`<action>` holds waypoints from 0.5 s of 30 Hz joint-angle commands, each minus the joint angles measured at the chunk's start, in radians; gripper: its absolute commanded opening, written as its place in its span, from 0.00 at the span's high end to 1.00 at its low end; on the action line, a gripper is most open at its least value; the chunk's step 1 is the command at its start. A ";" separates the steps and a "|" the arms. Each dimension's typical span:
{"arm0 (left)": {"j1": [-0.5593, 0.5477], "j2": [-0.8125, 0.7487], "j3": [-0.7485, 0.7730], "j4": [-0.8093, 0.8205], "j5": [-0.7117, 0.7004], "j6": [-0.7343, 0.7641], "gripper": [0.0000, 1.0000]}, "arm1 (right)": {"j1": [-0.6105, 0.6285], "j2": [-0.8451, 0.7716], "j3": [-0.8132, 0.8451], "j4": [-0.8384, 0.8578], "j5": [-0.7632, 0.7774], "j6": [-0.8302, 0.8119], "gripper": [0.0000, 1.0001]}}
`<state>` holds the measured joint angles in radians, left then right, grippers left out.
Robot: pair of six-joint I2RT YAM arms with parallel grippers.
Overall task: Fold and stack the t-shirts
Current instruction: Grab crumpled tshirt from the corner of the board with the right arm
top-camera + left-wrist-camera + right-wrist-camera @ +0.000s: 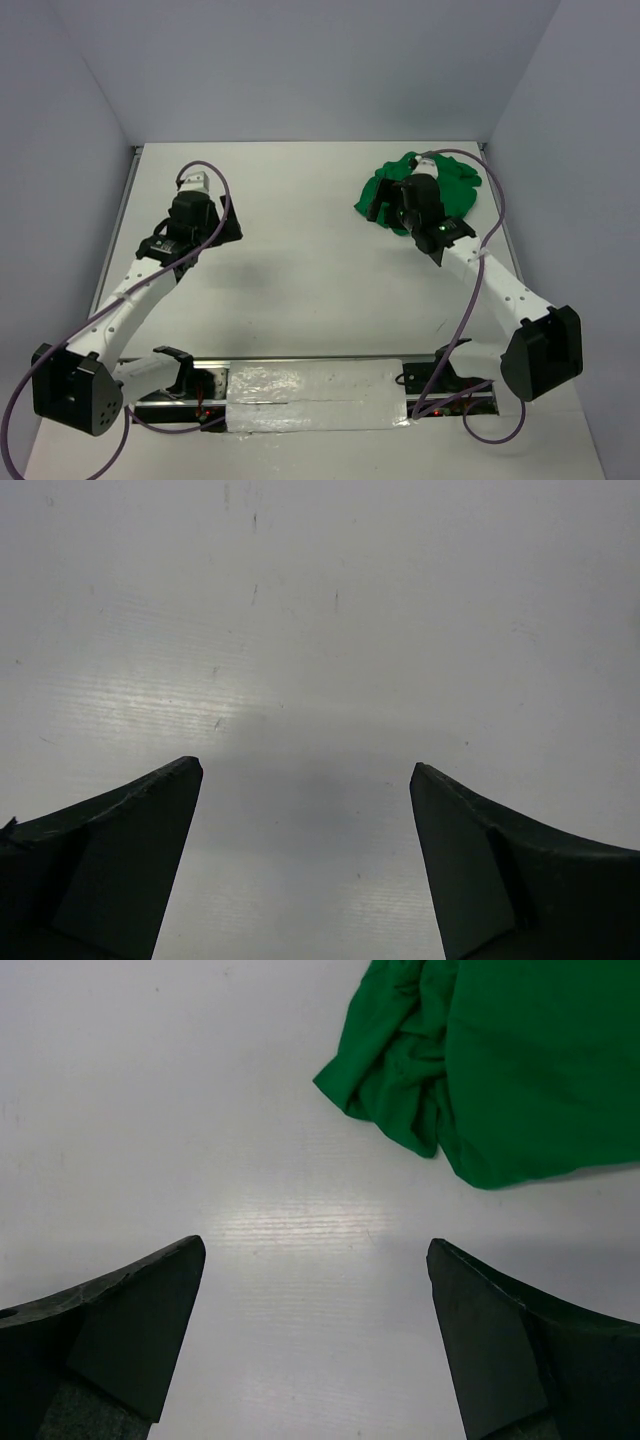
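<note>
The bright green t-shirt (462, 185) lies crumpled in a heap at the back right of the white table (300, 270). My right gripper (410, 222) hovers over the heap's near-left edge and hides part of it. In the right wrist view the t-shirt (520, 1060) fills the upper right, and the gripper (315, 1245) is open, with only bare table between its fingers. My left gripper (192, 237) is over the left side of the table, far from the shirt. In the left wrist view it (305, 770) is open and empty above bare table.
Pale walls enclose the table at the back and on both sides. A strip of white tape (315, 395) covers the rail between the arm bases at the near edge. Purple cables (480, 260) loop along both arms.
</note>
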<state>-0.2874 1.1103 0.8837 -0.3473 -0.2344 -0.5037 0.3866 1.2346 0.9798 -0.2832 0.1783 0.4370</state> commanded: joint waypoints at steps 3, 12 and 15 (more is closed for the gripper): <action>-0.007 -0.033 0.015 0.053 -0.043 -0.033 0.01 | 0.006 -0.041 -0.043 -0.005 0.049 -0.009 0.00; -0.010 0.026 0.071 -0.047 -0.046 -0.042 0.01 | -0.084 0.188 0.123 -0.143 0.127 0.043 0.19; -0.010 0.006 0.061 -0.041 -0.042 -0.050 0.01 | -0.141 0.360 0.265 -0.180 0.116 0.054 0.11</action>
<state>-0.2920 1.1374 0.9241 -0.3862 -0.2630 -0.5316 0.2932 1.4624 1.1236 -0.4061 0.2749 0.4652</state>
